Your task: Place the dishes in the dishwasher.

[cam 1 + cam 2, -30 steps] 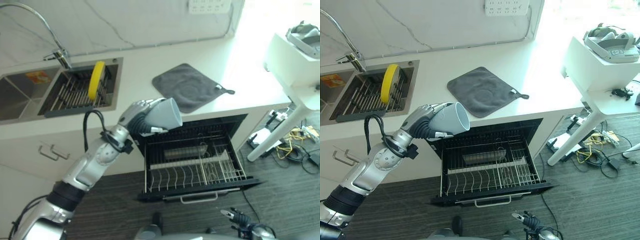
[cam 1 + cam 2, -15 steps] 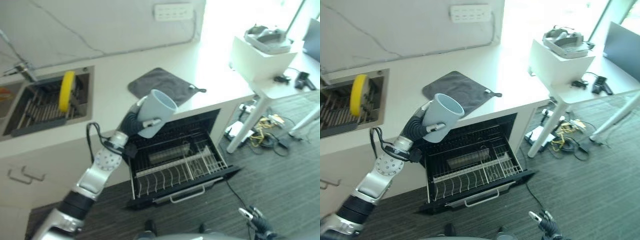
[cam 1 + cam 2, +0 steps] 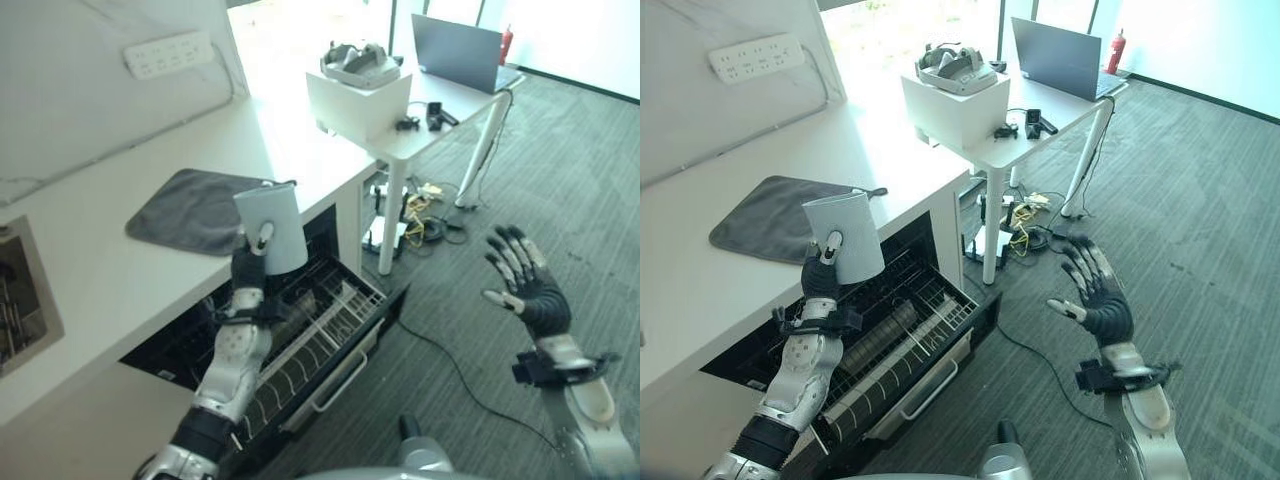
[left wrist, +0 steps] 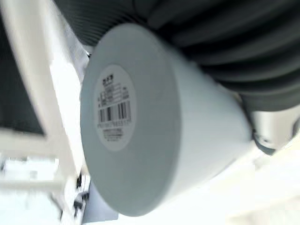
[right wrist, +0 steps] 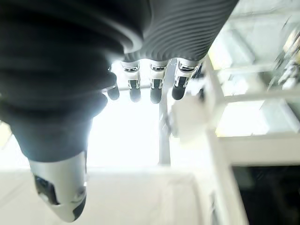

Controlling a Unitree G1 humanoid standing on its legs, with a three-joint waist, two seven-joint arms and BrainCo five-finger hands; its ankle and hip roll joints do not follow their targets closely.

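1. While the left hand holds the pale blue cup aloft, its fingers are curled round the lower wall of the cup; the thumb lies across the near side.
2. The cup is mouth-up in the head views. It sits above the open dishwasher rack, clear of the wires and touching nothing but the hand.
3. The left wrist view shows the cup's labelled base facing the camera, with the ribbed cover pressed against the wall.
4. The right hand is raised over the floor, well apart from the dishwasher, fingers spread and holding nothing. It is moving.
5. The grey cloth lies flat on the surface behind the cup and is not involved.
6. Judgement: the step in hand is the carry, with the cup held above the rack and not yet placed.
7. Judgement: the next move calls for bringing the right hand over beside the cup while the left hand keeps it held above the rack.
8. Risk, as judged: the grip is low on the cup, so a tilt could let it slip.
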